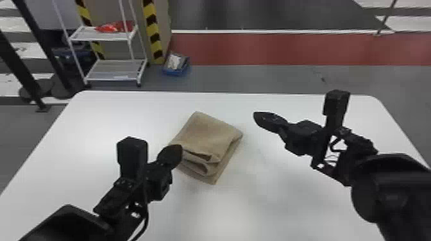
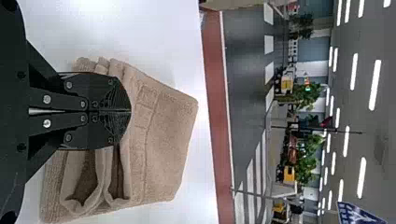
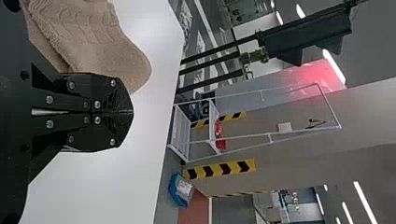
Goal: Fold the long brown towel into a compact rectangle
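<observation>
Brown and folded into a layered block, the towel is seen near the centre of the frame in the head view, lying on the white table. Its long axis is slanted from the upper right towards the lower left, and the open ends of its folds are turned to the lower side — loose loops can be made out there. Part of its left edge is covered in that view by the left gripper, whose fingers are pressed together; whether the cloth is touched by them cannot be told. To the right of the towel, apart from it, the right gripper is held over the table, its fingers likewise brought together with nothing between them. Beyond the table, a white shelf rack is placed at upper left, with a red item set on its upper shelf, and a blue box is seen on the floor just beside it.
</observation>
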`<state>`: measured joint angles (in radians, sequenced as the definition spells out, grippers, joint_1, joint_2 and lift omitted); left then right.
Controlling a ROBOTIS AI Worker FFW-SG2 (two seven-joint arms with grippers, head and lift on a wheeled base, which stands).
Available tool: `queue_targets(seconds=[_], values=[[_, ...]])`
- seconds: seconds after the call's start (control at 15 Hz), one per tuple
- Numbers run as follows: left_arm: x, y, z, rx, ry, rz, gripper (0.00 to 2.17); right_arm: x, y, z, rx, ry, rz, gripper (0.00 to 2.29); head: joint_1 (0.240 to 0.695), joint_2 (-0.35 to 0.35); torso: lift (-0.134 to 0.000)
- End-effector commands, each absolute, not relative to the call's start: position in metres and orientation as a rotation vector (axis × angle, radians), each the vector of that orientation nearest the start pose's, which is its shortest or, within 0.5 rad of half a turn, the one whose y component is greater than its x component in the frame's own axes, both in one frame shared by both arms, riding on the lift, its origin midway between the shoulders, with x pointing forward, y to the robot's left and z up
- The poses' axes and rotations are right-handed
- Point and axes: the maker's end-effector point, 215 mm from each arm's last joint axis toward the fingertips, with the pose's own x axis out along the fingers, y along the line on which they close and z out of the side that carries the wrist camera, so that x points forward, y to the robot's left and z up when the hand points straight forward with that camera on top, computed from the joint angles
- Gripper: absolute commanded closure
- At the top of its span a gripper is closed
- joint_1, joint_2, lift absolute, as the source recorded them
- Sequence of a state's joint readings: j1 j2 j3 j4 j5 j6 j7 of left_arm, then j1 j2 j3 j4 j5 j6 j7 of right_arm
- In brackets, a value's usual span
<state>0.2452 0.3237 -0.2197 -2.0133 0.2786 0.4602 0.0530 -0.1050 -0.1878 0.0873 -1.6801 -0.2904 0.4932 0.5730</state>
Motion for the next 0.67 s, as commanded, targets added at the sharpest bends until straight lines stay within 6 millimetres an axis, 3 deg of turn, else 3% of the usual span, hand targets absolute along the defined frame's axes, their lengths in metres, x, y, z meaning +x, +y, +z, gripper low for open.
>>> queue_targets(seconds=[0.0, 0.13, 0.33, 0.47, 0.6], values=[[0.510, 0.178, -0.383, 0.043, 0.260, -0.234, 1.77, 0.566, -0.080, -0.331, 0.175, 0.219, 0.745, 2.07, 0.695, 0.047, -0.124], [0.530, 0.213, -0.367, 0.040, 0.188, -0.170, 1.77, 0.559, -0.046, -0.343, 0.188, 0.213, 0.789, 2.07, 0.695, 0.077, -0.124], [0.542, 0.258, -0.362, 0.010, 0.174, -0.104, 1.77, 0.543, 0.015, -0.358, 0.196, 0.208, 0.858, 2.07, 0.695, 0.174, -0.124], [0.543, 0.281, -0.362, -0.004, 0.175, -0.075, 1.77, 0.532, 0.057, -0.371, 0.144, 0.231, 0.906, 2.07, 0.695, 0.225, -0.124], [0.540, 0.290, -0.364, -0.016, 0.183, -0.068, 1.77, 0.526, 0.082, -0.385, 0.101, 0.258, 0.926, 2.07, 0.695, 0.312, -0.124]])
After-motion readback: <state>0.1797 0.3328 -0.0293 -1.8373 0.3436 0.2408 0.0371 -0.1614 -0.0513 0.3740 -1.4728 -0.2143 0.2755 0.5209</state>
